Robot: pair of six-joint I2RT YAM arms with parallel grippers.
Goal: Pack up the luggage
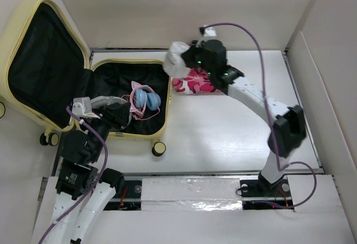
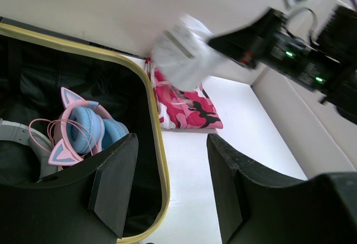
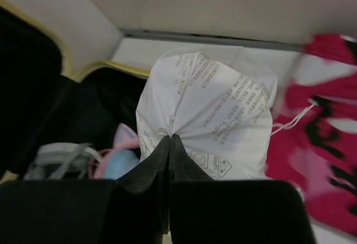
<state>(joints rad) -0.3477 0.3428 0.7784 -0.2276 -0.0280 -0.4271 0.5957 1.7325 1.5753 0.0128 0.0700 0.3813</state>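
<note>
R tool (image 3: 169, 139), pinched shut on white bag (image 3: 215, 104), hung at luggage (image 1: 127, 61) far-right corner; open compartment lay to its left.

luggage (image 1: 33, 18): pale yellow hard shell, black lining, rounded corners
state: open, lid raised at left
place: tabletop, far left
wheels: yellow-and-black, near edge

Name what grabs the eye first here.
The open pale yellow suitcase on the table, with pink-and-blue cat-ear headphones lying in its black lining. The right gripper is shut on a white printed bag above the suitcase's rim, beside a pink camouflage pouch.
</note>
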